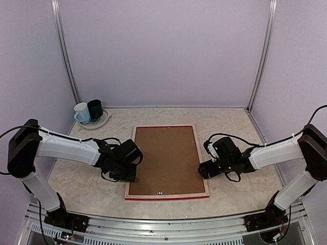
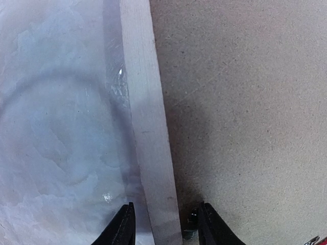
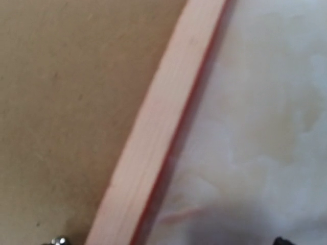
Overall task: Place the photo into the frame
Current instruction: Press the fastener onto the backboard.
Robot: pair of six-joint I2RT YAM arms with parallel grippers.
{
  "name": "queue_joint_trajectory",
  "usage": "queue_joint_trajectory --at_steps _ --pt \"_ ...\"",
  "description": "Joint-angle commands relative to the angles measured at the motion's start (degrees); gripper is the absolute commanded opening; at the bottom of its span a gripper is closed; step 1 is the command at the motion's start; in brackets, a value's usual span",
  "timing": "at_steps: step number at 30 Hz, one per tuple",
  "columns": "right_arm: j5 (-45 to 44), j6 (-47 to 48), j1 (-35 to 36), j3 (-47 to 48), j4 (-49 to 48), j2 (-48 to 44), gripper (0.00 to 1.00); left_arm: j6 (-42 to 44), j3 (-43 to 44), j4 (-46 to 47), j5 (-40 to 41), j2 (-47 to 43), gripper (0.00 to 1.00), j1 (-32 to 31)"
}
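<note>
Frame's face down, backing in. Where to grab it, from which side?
A long side rail of the frame, from straight above, jaws straddling it: the rail is narrow and seems to stand proud of the backing board; lying flat, it likely offers nothing from the side.

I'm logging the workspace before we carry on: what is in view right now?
frame: 1, pale wood with a red edge, back up, table centre
backing board: 1, brown, inside the frame
pale blue mug: 1, on the plate
dark mug: 1, on the plate
plate: 1, pale, far left corner
table: 1, beige marbled
left gripper: 1, black, open, straddling the frame's left rail
right gripper: 1, black, open, at the frame's right rail
</note>
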State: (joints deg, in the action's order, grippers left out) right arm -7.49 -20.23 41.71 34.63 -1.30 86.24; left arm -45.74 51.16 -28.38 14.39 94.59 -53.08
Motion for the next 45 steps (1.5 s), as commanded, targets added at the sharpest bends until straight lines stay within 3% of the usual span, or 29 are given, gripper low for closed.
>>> queue_joint_trajectory --at_steps 1,19,32,45 --pt "3.9 0.6 -0.4 0.8 -0.9 1.7 0.92 1.6 0.4 -1.3 0.2 4.0 0.43 -0.5" --pt "15.9 1.1 -0.5 0.1 -5.6 3.4 0.89 3.3 2.9 0.2 -4.2 8.1 0.46 -3.5" --pt "17.4 1.3 -0.4 -0.2 -6.1 3.0 0.87 3.0 3.7 1.4 -5.6 8.8 0.51 -3.9" --pt "15.2 1.1 -0.3 0.4 -4.8 3.7 0.87 2.4 3.4 -1.3 -4.6 -0.2 0.54 -0.8"
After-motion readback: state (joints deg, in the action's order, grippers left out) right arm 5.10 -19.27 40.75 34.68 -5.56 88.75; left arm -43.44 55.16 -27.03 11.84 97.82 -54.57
